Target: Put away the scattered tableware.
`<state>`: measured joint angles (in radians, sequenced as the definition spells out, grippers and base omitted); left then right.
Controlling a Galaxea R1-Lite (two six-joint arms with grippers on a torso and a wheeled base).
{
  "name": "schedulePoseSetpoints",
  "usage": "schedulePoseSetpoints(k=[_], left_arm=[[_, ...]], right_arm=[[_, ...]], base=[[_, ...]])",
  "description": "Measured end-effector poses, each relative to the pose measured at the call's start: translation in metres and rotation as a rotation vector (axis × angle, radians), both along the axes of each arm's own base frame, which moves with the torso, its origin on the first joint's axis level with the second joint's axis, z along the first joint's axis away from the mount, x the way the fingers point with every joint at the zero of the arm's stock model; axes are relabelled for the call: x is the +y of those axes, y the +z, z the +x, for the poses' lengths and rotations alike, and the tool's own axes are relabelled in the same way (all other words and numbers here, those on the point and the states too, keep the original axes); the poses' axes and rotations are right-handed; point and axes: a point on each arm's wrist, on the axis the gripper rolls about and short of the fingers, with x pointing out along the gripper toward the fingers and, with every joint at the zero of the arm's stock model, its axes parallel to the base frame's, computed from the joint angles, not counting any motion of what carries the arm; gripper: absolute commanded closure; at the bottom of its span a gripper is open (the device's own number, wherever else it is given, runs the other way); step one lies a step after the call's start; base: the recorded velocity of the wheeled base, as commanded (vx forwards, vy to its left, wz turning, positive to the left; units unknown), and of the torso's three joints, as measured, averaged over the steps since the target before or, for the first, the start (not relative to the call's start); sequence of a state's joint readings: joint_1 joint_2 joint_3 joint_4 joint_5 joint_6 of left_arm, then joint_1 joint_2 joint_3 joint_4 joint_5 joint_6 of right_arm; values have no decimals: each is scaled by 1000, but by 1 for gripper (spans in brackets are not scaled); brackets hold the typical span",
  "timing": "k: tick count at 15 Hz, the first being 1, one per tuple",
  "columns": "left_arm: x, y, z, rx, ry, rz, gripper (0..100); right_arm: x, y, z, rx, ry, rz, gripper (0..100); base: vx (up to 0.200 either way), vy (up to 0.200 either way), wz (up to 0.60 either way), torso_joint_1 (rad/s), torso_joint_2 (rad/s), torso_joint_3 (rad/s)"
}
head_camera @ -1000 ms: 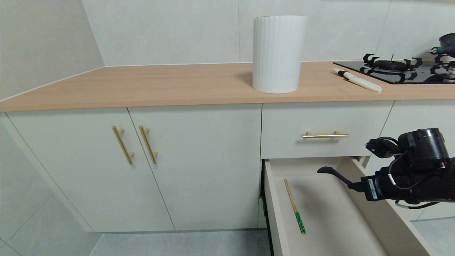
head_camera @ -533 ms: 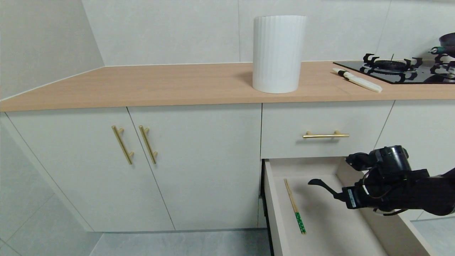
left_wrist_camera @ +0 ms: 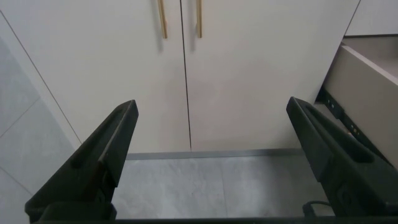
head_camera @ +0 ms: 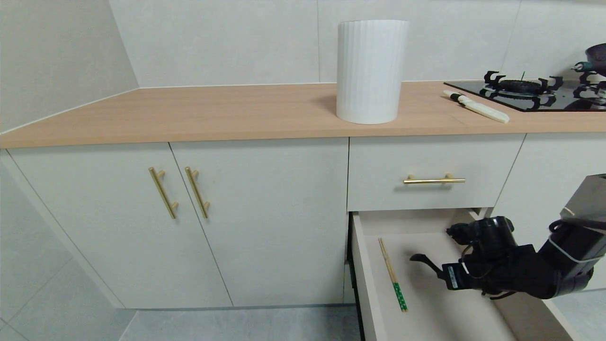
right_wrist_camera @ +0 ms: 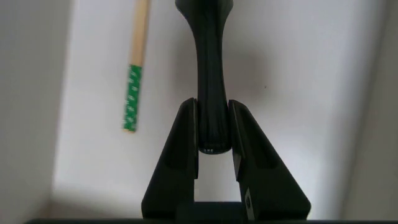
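The step in hand is laying the black spoon point(head_camera: 423, 260) in the open drawer point(head_camera: 360, 265). The right gripper point(head_camera: 449, 276) pinches its handle between 2 narrowed fingers, low inside the drawer, near the chopsticks point(head_camera: 392, 279) lying there. Next it likely needs a small drop, then a release. The left gripper point(left_wrist_camera: 211, 111) is spread wide and holds nothing. Against 1 second ago, the right arm has come down, carrying the spoon deeper into the drawer
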<state>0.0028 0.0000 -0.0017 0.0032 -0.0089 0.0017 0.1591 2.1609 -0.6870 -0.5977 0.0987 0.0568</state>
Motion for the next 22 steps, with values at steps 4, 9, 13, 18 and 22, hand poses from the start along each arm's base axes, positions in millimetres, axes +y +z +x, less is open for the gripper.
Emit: schedulePoseSetpoints(k=[4,9,13,18,22], left_arm=[[0,0,0,0,0,0,0],[0,0,0,0,0,0,0],[0,0,0,0,0,0,0],[0,0,0,0,0,0,0],[0,0,0,0,0,0,0]], right_arm=[[0,-16,3,25,-11,-18,100],[0,-27,2,51,-24,-42,100],[0,-29,3,48,-30,-51,100],[0,-29,4,30,-33,-48,0],[-1,-25,4,17,-39,-51,0]], base=[[0,0,0,0,0,0],[0,0,0,0,0,0],[0,0,0,0,0,0],[0,0,0,0,0,0],[0,0,0,0,0,0]])
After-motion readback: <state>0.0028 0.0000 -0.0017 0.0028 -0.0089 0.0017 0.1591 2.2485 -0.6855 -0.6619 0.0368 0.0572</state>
